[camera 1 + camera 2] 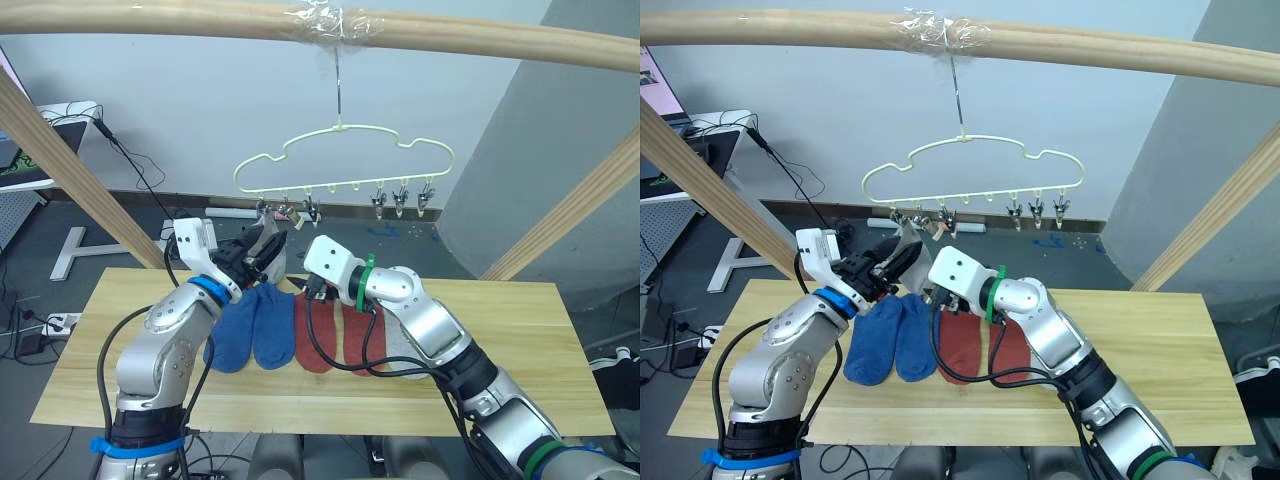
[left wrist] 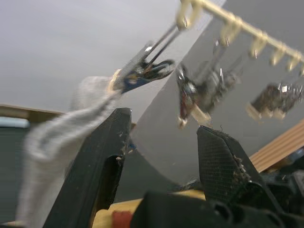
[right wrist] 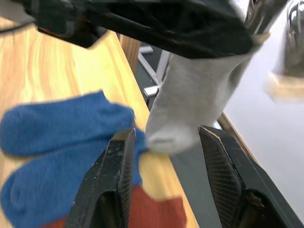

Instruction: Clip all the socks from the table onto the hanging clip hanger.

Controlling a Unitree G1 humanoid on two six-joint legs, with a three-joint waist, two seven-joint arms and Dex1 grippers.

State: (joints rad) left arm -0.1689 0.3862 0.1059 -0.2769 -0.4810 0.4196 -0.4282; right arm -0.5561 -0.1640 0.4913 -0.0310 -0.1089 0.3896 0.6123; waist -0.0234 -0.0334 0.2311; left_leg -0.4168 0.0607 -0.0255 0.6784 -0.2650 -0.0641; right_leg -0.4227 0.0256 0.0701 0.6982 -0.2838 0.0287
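Observation:
A pale-yellow clip hanger (image 1: 345, 160) hangs by its hook from the top pole. A light grey sock (image 3: 194, 104) dangles from a silver clip (image 2: 142, 71) at the hanger's left end. My left gripper (image 1: 262, 248) is raised just under that clip and is open, its left finger (image 2: 102, 156) lying against the sock. My right gripper (image 3: 167, 131) is open right below the sock's toe, well above the table (image 1: 500, 340). Two blue socks (image 1: 255, 325) and two rust-red socks (image 1: 318, 335) lie side by side under the arms, partly hidden by my right arm.
A round wooden pole (image 1: 200, 22) spans the top, with slanted poles at the left (image 1: 70, 165) and right (image 1: 570, 215). Several free clips (image 1: 400, 197) hang at the hanger's right end. Black cables loop from both arms over the socks.

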